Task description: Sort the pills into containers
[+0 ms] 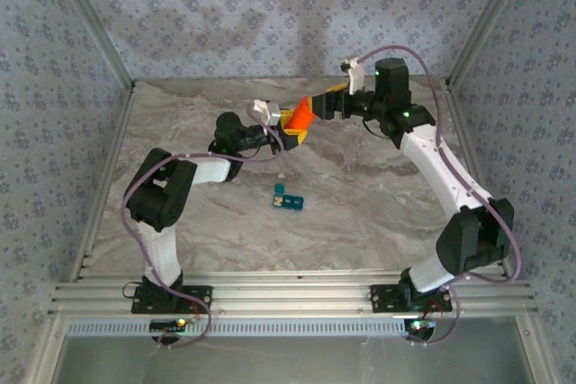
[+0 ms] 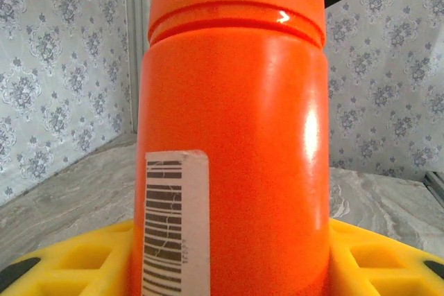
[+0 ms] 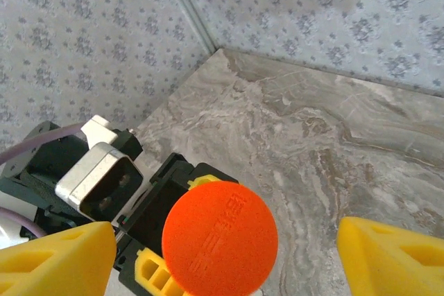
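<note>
Marbled tabletop [image 1: 360,222], seemingly plastic teal containers [image 1: 289,197]

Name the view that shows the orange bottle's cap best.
Right wrist: it looks straight down on the cap, whole embossed top visible. Left wrist shows its side, above the bottle. Top external shows the bottle tiny.

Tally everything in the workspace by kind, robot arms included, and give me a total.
Orange bottle: 1
Teal-blue container strip: 1
Robot arms: 2, the left arm and the right arm
Total: 4
</note>
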{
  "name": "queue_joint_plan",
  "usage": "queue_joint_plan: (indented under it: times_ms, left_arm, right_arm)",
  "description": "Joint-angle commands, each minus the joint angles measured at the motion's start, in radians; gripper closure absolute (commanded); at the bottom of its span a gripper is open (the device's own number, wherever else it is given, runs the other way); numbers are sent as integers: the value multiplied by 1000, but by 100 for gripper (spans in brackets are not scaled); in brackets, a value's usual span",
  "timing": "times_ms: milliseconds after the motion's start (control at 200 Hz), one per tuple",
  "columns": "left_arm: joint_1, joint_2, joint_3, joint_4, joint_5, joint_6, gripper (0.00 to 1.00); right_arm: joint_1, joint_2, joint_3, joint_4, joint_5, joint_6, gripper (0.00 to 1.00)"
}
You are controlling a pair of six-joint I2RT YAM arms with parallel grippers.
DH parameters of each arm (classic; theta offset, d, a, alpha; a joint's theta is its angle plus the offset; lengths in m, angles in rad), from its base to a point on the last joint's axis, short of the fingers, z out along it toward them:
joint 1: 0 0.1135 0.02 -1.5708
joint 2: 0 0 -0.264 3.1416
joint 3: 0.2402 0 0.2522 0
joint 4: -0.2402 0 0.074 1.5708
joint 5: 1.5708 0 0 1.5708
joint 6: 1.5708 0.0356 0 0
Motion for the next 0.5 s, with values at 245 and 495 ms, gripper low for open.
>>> queue_joint_plan:
  times_ms: [245,495]
  left_arm:
    - [8,-17,15,71,8,-25,100]
    - [9,-17,14,82,9,-32,100]
  right_arm:
    - [35,86,96,-91,-46,-83,24]
    - [38,108,94,-106,-36,-76,45]
